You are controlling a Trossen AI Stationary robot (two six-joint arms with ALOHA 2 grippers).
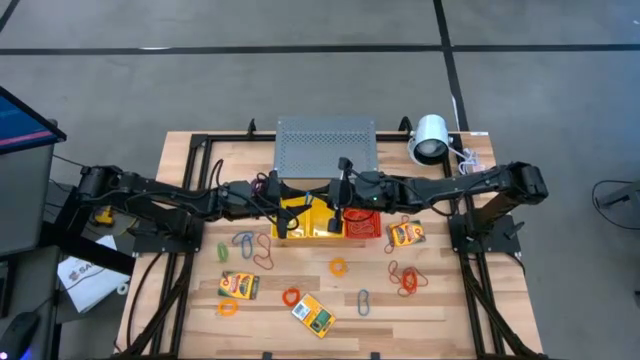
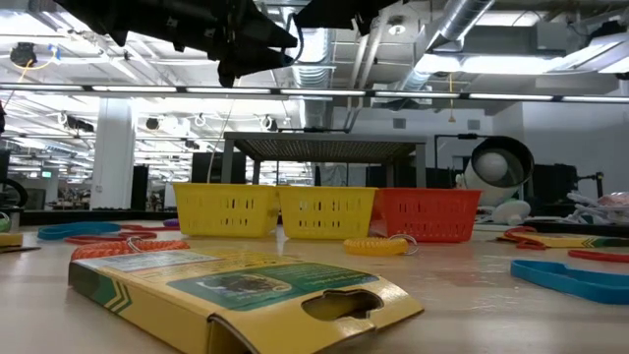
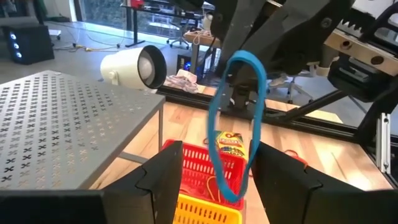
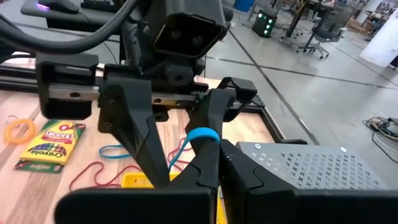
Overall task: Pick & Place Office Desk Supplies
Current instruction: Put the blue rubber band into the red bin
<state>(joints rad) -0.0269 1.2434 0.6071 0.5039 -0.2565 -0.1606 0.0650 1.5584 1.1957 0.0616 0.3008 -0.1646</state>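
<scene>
Both arms meet above the baskets, sharing a blue band loop.

From the left, we see the left gripper [image 1: 290,203] with fingers apart, the blue band loop [image 3: 238,124] hanging loose between them; the right gripper [image 1: 338,207] pinches that loop's top, over the yellow basket [image 1: 305,229] and red basket [image 1: 362,226].

Long bright ceiling lamps [image 2: 491,64] shine down, so the room looks well lit. The pale wooden counter [image 1: 440,300] is evenly bright, with only soft small shadows under the arms. Seen from counter height, the near yellow-and-green card box [image 2: 236,290] looks blurry and big. The shiny grey floor [image 4: 298,68] shows pale glare.
</scene>
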